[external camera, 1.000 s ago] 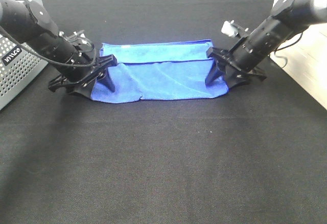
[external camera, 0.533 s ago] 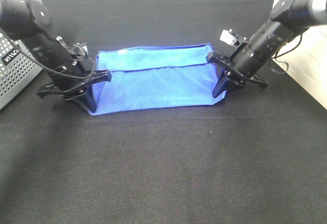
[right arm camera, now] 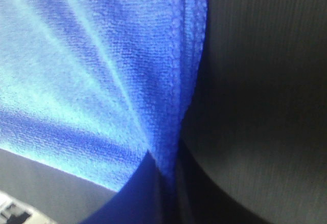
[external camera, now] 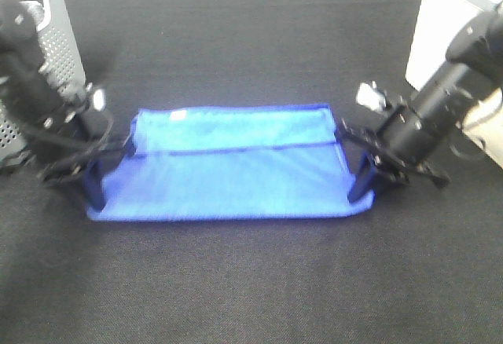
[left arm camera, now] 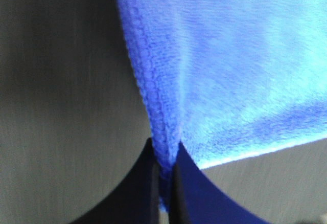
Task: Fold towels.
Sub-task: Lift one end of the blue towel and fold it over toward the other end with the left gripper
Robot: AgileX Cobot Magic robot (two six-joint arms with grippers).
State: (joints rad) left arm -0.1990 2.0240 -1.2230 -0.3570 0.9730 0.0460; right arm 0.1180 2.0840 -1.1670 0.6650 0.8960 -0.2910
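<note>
At nine and three o'clock, left gripper and right gripper clench the hems of the blue towel, stretching it taut so the fold lands square.

Got a towel stretched sideways across the middle of the table. Pinched at its left end by the left gripper and at its right end by the right gripper, with the hem caught between the fingertips on both sides. Off behind and to the left of the towel, past the left arm, a basket. Plenty of table in front of the towel and behind it too.
</note>
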